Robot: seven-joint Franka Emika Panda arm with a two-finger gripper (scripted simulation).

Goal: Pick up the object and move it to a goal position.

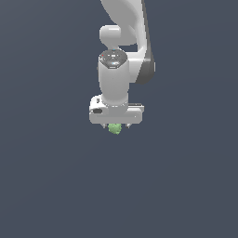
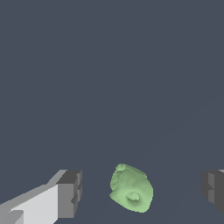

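The object is a small light-green lumpy blob [image 1: 114, 128] showing just under the white gripper [image 1: 115, 126] in the exterior view. In the wrist view the blob [image 2: 131, 188] lies between the two fingers [image 2: 69, 193], with clear gaps on both sides. The jaws stand wide apart and touch nothing. The blob is much narrower than the jaw opening. The gripper points straight down over it.
The white arm [image 1: 123, 51] rises from the gripper to the top edge of the exterior view. The ground all round is a plain dark grey-blue surface [image 1: 46, 176] with nothing else on it.
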